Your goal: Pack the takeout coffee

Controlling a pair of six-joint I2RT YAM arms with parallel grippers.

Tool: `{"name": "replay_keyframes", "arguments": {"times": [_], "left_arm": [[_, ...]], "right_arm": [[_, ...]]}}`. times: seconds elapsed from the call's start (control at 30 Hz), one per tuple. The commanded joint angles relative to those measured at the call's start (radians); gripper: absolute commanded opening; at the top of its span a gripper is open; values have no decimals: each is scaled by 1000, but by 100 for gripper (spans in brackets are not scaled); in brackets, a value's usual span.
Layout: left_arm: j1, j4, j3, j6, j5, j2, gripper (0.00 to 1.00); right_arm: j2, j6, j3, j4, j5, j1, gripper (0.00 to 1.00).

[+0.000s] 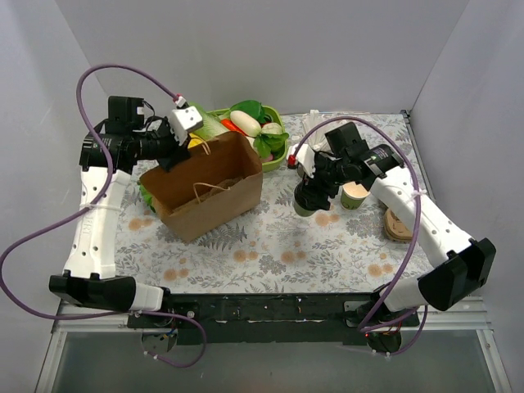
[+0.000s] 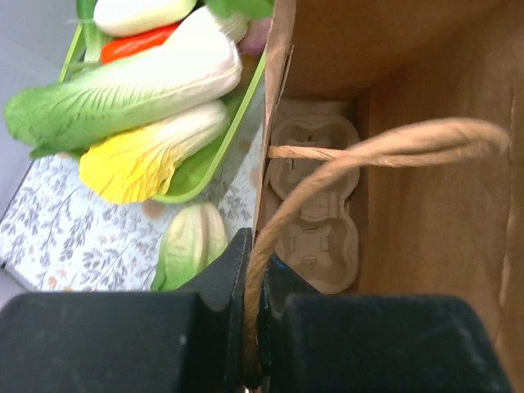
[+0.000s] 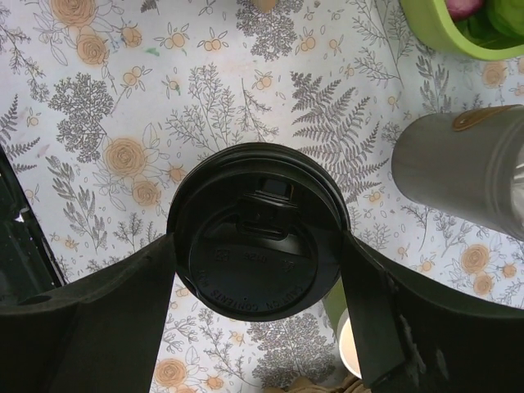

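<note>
**A:** The right fingers are sitting nearest, clasping the coffee from both sides at its lid rim.

**B:** Where is it hanging?

**A:** Above the desk, right of the bag and well outside it, just beside the holder and the lidless cup. It is clearing the desk.

**B:** And the left fingers?

**A:** Clenched on the bag's handle, pinching the cord flat.

**B:** What is worrying you?

**A:** A grip that high is risking the lid popping or the coffee tilting and spilling. Swinging left, it may be clipping the bag's rim. A hard tug on the handle may be tipping the bag – or tearing the cord. The holder is standing close enough to get knocked.

**B:** How are the arms lying?

**A:** The left is reaching up the desk's left side, with its wrist turning in at the bag's far corner. The right is angling in from the right, wrist pointing down over the coffee.
</note>
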Motion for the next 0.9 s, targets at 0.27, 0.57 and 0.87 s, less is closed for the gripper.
{"name": "replay_keyframes", "arguments": {"times": [0.27, 0.57, 0.87], "left_arm": [[-209, 288, -318, -230, 105, -164, 0], [-216, 329, -206, -354, 129, -92, 46], [-214, 165, -89, -301, -63, -123, 76]], "right_arm": [[2, 147, 421, -89, -53, -7, 48], [33, 182, 661, -126, -122, -3, 47], [39, 213, 770, -144, -209, 31, 46]]}}
